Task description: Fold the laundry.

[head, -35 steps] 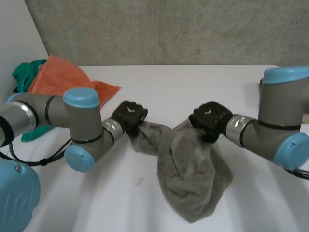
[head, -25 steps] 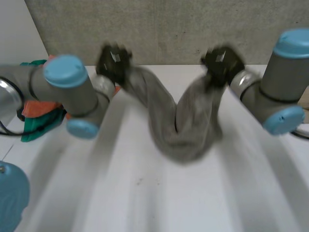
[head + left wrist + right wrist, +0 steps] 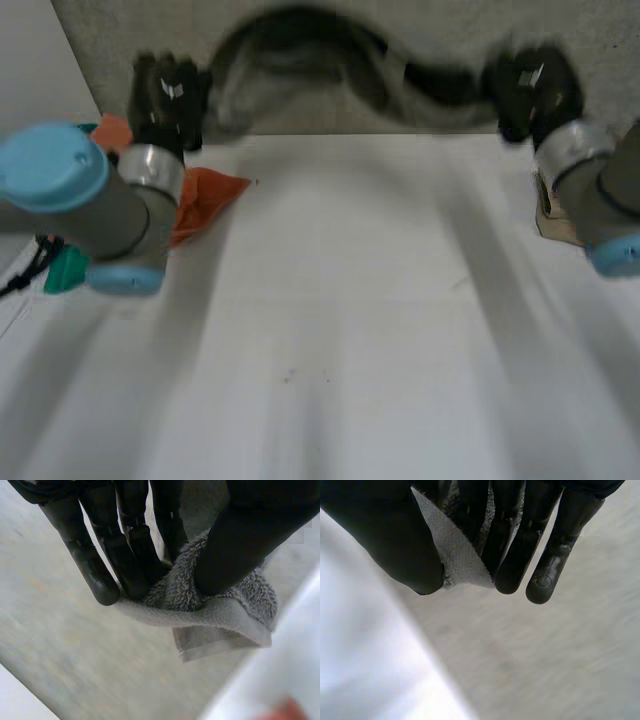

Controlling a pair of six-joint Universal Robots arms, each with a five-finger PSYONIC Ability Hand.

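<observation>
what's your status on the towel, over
Left hand pinching one towel end, right hand the other. Towel up off the table, stretched between them. Orange cloth at table's left, not in the way.

The broad middle and near part of the counter (image 3: 330, 330) is bare white surface, open to a hand from either side. Over its far edge a grey towel (image 3: 300, 45) hangs in the air before the wall (image 3: 100, 30), stretched between the left hand (image 3: 170, 95) and the right hand (image 3: 530, 85). Each hand pinches one end, and a gap shows beneath the towel. At the left, an orange cloth (image 3: 205, 195) and a green cloth (image 3: 65, 272) lie beside the left arm (image 3: 90, 200). A tan object (image 3: 553, 215), partly hidden by the right arm (image 3: 600, 190), sits at the right edge.
</observation>
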